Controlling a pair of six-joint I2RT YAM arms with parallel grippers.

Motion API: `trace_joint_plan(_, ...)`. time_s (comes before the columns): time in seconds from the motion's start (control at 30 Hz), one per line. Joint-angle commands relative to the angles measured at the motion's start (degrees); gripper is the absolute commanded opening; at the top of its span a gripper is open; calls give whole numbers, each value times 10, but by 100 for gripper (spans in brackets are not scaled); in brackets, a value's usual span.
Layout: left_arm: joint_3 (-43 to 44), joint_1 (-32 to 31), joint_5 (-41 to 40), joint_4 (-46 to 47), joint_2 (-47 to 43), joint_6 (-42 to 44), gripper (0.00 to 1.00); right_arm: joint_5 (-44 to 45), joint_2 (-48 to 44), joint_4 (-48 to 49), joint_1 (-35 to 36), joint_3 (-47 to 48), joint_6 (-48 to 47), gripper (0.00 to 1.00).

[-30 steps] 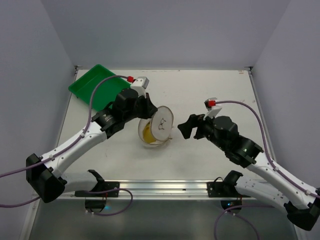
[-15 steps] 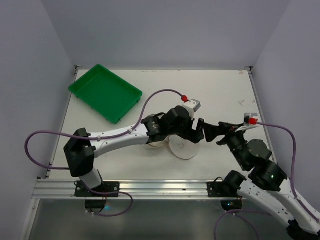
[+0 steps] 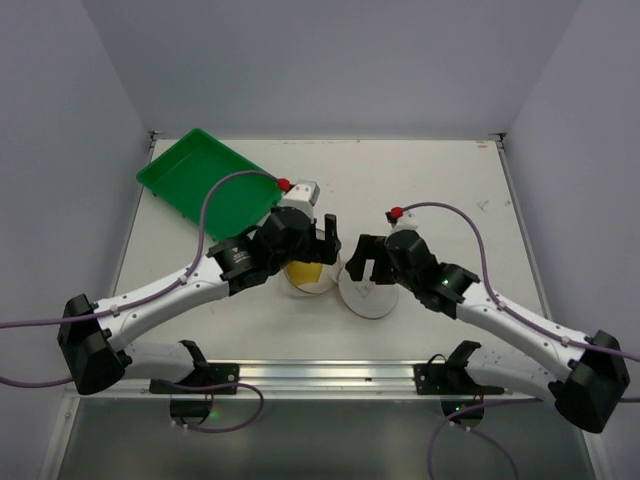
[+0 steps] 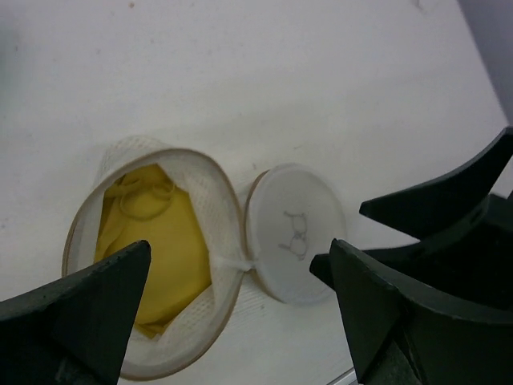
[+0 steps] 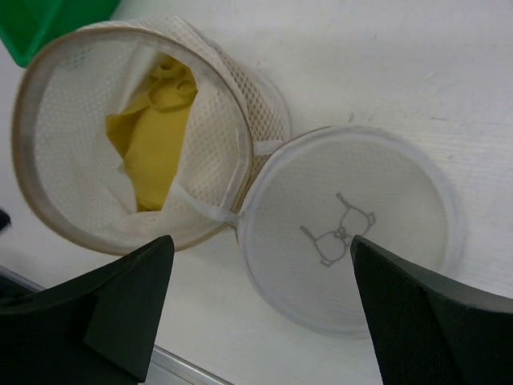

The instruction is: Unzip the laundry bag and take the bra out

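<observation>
Laundry bag open on the tabletop, bra inside, both my end effectors empty.

The laundry bag (image 3: pixel 300 284) sat near the middle of the tabletop (image 3: pixel 440 190), its mouth gaping. Its round lid (image 5: pixel 349 224), with the small black mark, lay flat just beside it on the right, joined to the rim by a thin strip. The yellow bra (image 4: pixel 156 261) was bunched inside the mesh. My left end effector (image 4: pixel 240 257) hung over the bag, fingers spread wide, gripping nothing. My right end effector (image 5: pixel 263 245) hung over the lid, equally wide apart and empty. The green tray (image 3: pixel 205 185) lay at the far left corner.
</observation>
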Motion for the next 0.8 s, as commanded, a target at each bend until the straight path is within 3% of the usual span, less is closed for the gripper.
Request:
trace_joint_plan(0.0, -51, 1, -12, -24, -21, -27, 96, -87, 65, 66, -20, 16, 78, 92)
trace_joint_plan(0.23, -81, 4, -12, -13, -39, -33, 95, -159, 194, 169, -46, 3, 124, 80)
trace_joint_plan(0.53, -111, 37, 6, -2, -19, -30, 95, -214, 291, 208, -59, 1, 144, 66)
trace_joint_plan(0.63, -122, 45, 11, 7, -18, -30, 95, -224, 307, 218, -65, -1, 132, 52)
trace_joint_plan(0.67, -124, 45, 15, 8, -17, -27, 95, -228, 313, 218, -66, -1, 125, 41)
trace_joint_plan(0.73, -125, 45, 18, 11, -13, -25, 95, -232, 314, 219, -68, -4, 118, 30)
trace_joint_plan(0.77, -123, 45, 20, 10, -8, -23, 95, -232, 309, 218, -67, -5, 110, 18)
